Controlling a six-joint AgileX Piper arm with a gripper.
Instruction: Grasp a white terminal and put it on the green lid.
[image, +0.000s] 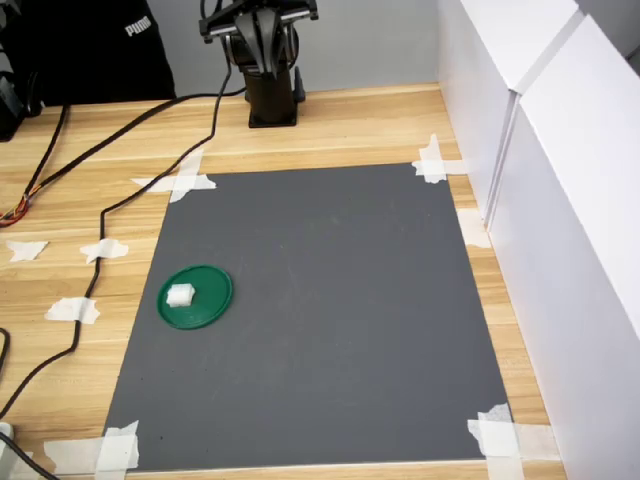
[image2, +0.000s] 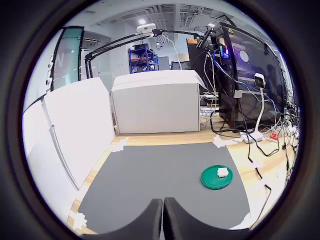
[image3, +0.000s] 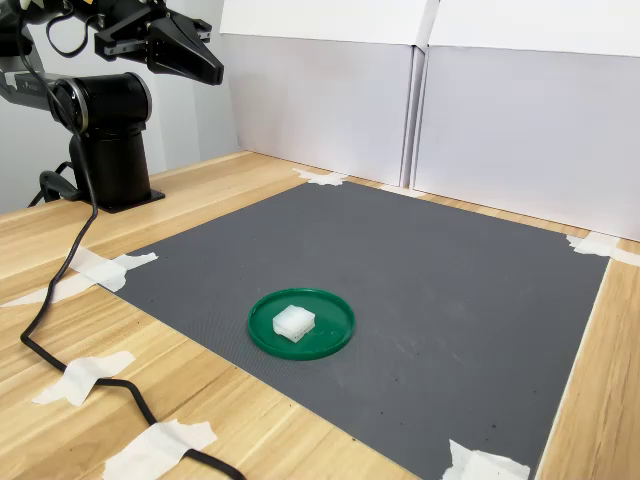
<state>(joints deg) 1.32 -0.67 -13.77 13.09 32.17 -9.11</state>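
1. In the first exterior view, the white terminal (image: 180, 295) lies on the green lid (image: 205, 305), toward the side of the disc nearer the first exterior view's left. The lid rests flat on the dark grey mat (image: 330, 310), which is taped at its corners to the wooden surface (image: 60, 200). The arm's black base (image: 272, 95) stands on the surface beyond the mat's far edge; the claw itself is in view here, at the top of the frame. A black cable (image: 100, 225) runs across the wood beside the mat.

2. In the wrist view, the claw (image2: 163, 220) has its two dark fingers pressed together with only a thin seam between them, and nothing is held. The lid (image2: 212, 181) with the terminal (image2: 222, 172) on it lies well ahead of the claw, off to one side and apart from it. White panels (image2: 155, 107) stand beyond the mat.

3. In the second exterior view, the claw (image3: 205, 62) hangs high above the surface, near the arm's base (image3: 105, 150), fingers closed and empty. The lid (image3: 325, 335) and the terminal (image3: 293, 322) sit on the mat well away from the claw and far below it.
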